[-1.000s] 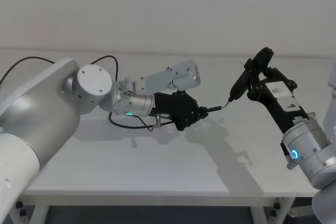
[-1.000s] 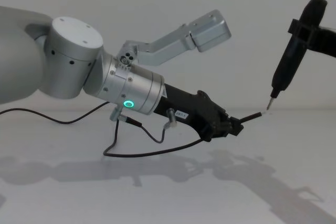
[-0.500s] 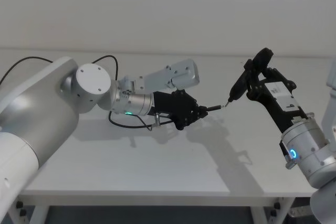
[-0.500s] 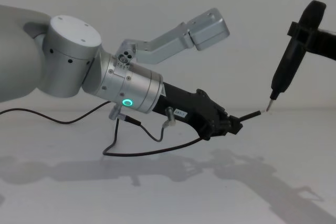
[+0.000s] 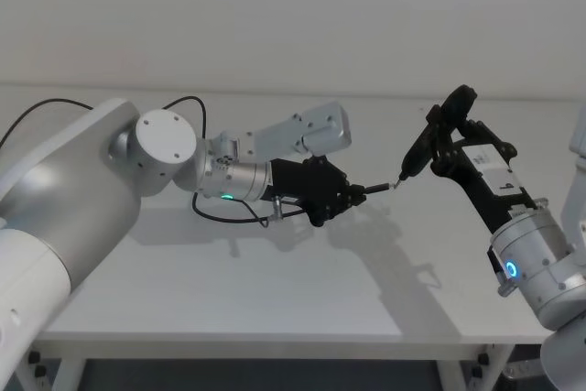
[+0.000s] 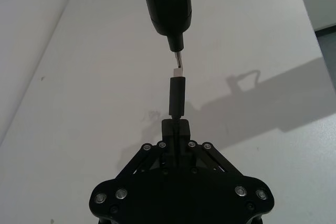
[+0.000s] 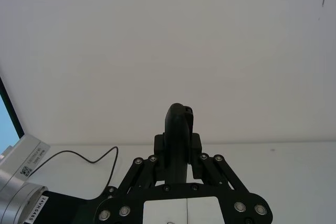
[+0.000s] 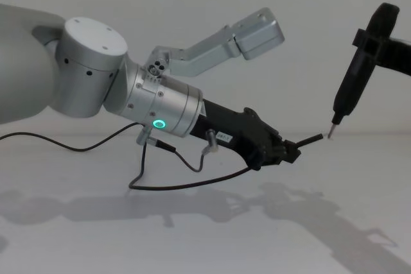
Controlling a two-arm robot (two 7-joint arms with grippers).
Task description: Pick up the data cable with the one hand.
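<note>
- left arm's silver cylinder reaches out low over the white table; green ring is lit just behind the left gripper
- short wire loop with a small silver plug hangs off the underside of that wrist, behind the gripper, separate from the cable
- data cable: thin black cord comes out from under the gripper, sags back beneath the wrist and curves along below the arm; can't tell if that stretch lies on the table or hangs just above it
- left gripper is clamped on the cable's stiff tip: both fingers pinch its rear end, and the rest sticks straight out ahead of the fingertips, clear of the table
- the front of that tip ends in a small silver connector, pointing away from the gripper
- directly ahead of the left gripper, in line with it: black pen-shaped tool, metal bit aimed down at the connector end; the two ends are just beside each other, contact or hairline gap, can't tell
- right gripper sits up and to the right of the left one, closed round the tool's upper body with a finger on either side
- right wrist is below that gripper, blue ring lit, near the table's right edge
</note>
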